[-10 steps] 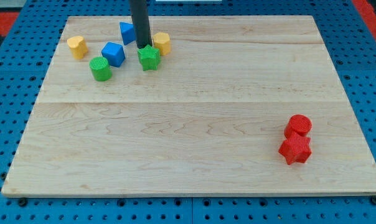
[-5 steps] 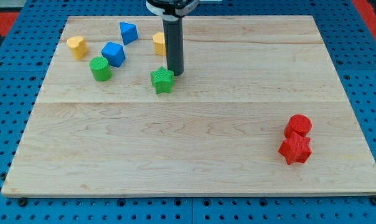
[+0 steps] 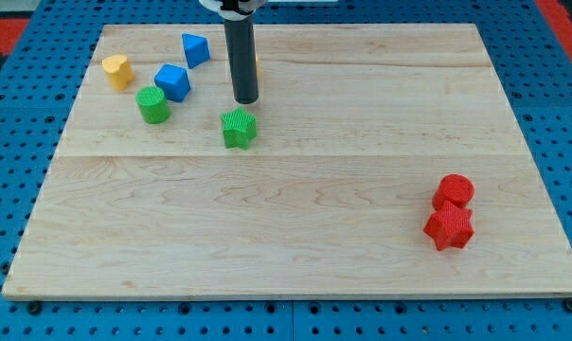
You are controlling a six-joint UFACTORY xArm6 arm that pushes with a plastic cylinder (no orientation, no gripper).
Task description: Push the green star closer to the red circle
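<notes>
One green star (image 3: pixel 238 128) sits just below my tip (image 3: pixel 245 100), apart from this bare rod tool, while the red circle (image 3: pixel 454 190) lies far toward the view's lower right.

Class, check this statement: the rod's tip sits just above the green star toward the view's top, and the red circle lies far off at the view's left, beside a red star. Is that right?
One detail is wrong. The camera view shows the red circle at the view's right, not the left. The rest holds: my tip sits just above the green star toward the view's top, and the red star lies beside the circle.
</notes>
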